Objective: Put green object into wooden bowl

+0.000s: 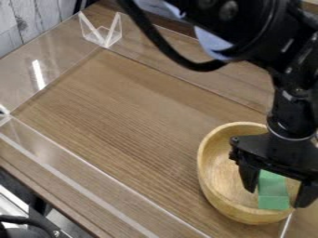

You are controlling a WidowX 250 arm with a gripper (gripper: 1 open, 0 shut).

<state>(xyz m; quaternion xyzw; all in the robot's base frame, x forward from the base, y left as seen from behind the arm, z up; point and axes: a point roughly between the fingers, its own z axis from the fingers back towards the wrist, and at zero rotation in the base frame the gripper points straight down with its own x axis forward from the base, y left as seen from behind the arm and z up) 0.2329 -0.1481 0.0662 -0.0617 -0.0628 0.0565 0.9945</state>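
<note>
Looks like a robotics lab test bench: wood-grain tabletop point(125, 112) fenced by clear acrylic walls point(50, 153), black robot arm point(267, 56) with cables, pale plank wall point(25, 23) behind.

Pincer point(274, 178) hides wooden bowl's point(218, 154) centre (arm cropped right).
</note>
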